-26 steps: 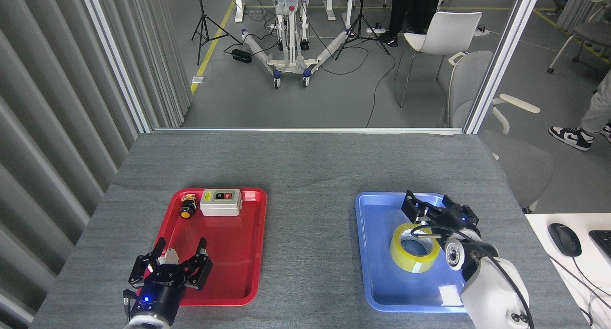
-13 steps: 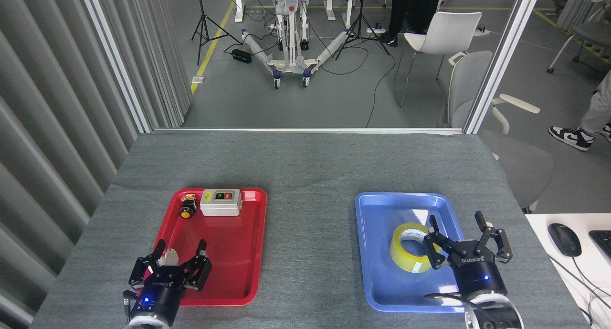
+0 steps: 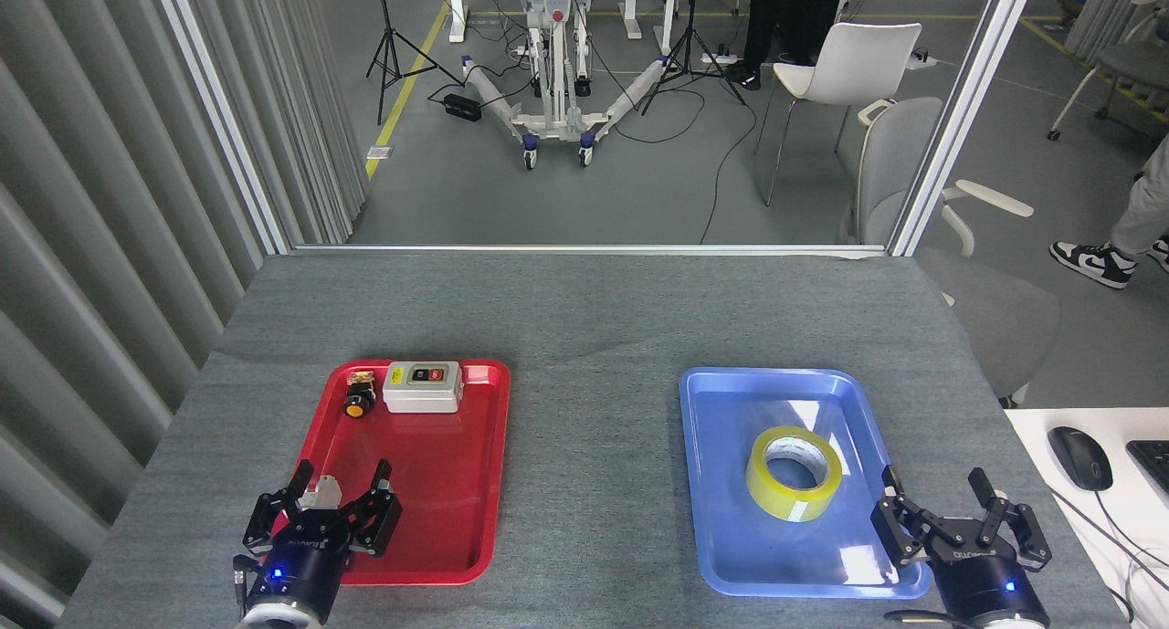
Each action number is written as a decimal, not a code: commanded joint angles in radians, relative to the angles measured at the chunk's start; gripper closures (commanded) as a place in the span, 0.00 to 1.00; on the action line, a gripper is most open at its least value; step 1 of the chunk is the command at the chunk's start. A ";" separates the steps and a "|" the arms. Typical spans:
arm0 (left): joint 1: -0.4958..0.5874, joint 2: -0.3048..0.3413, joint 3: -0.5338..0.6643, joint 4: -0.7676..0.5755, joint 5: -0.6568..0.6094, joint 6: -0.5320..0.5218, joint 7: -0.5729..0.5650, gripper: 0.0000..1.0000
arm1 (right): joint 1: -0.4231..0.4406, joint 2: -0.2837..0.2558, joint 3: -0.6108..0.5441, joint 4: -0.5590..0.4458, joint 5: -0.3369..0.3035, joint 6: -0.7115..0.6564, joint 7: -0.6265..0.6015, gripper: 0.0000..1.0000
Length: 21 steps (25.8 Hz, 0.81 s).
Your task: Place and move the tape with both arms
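Covering most of the view, the grey desk (image 3: 594, 319) carries a red tray (image 3: 457, 519) and a blue tray (image 3: 721, 538). The tape (image 3: 793, 473) is seen lying flat in the blue tray, just beyond and left of the right gripper (image 3: 935, 488), whose fingers are spread and empty. The left gripper (image 3: 340, 477) is likewise held open over the red tray's near corner.

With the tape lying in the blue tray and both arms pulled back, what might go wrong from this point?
1. The tape lies flat in the blue tray; a regrasp may pinch only its outer wall and slip.
2. The right end effector sits open over the tray's near right corner and might catch the rim.
3. The left end effector hovers open over the red tray, near a small pale object it could bump.
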 commanded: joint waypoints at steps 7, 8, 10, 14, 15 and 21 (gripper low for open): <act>0.001 0.001 0.001 0.001 0.007 0.003 0.000 0.00 | 0.015 -0.048 0.007 0.002 -0.034 -0.018 -0.061 0.00; 0.001 0.003 0.001 0.000 0.007 0.003 0.000 0.00 | 0.024 -0.039 0.007 0.001 -0.010 -0.019 -0.064 0.00; 0.001 0.003 0.001 0.001 0.007 0.003 0.000 0.00 | 0.046 -0.020 0.005 0.001 0.012 -0.019 -0.076 0.00; 0.001 0.006 0.004 0.000 0.007 0.003 -0.001 0.00 | 0.090 -0.001 0.000 -0.025 0.015 -0.019 -0.081 0.00; 0.001 0.009 0.007 0.000 0.007 0.003 -0.001 0.00 | 0.099 -0.001 -0.003 -0.025 0.015 -0.018 -0.081 0.00; 0.001 0.012 0.010 0.001 0.007 0.001 -0.001 0.00 | 0.099 0.007 -0.007 -0.035 0.012 -0.009 -0.081 0.00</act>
